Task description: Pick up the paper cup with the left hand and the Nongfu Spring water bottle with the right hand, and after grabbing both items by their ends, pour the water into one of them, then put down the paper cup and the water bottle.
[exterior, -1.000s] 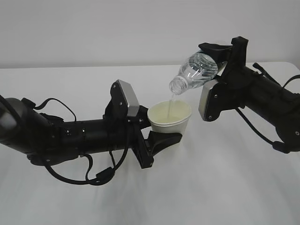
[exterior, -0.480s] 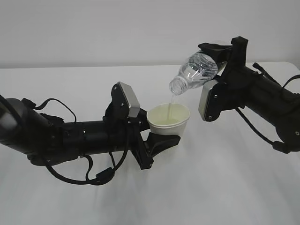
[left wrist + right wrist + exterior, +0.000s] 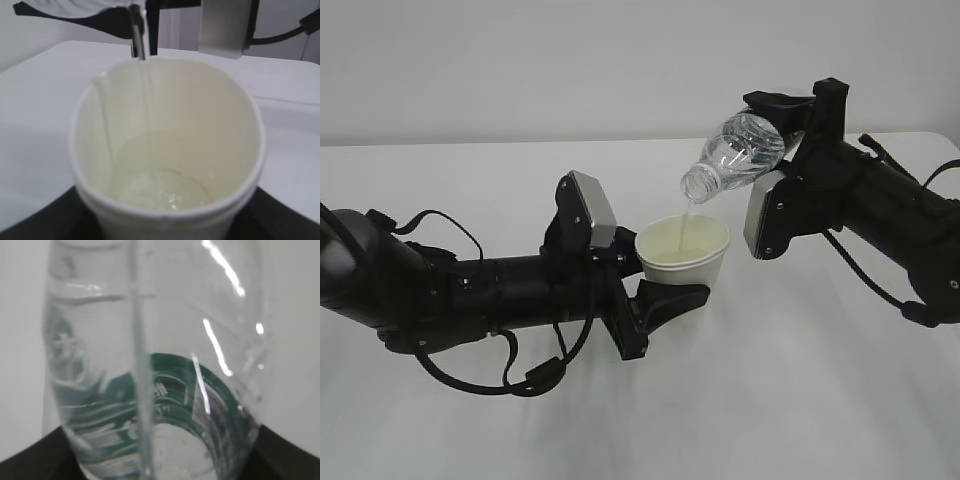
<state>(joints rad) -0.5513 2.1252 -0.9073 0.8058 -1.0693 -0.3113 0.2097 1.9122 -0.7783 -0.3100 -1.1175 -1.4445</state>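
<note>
Your right gripper [image 3: 790, 125] grips the bottle [image 3: 740, 150], mouth tilted down-left over the upright cup [image 3: 682, 255] your left gripper [image 3: 665, 290] clamps.

The exterior view looks down at a slant from the table's front, taking in both arms and the white table [image 3: 800, 400]; the left wrist view sits close behind the paper cup [image 3: 167, 150], facing into its mouth toward 3 o'clock; the right wrist view is pressed near the Nongfu Spring water bottle [image 3: 150, 365], which fills it; all three share cup or bottle.
</note>
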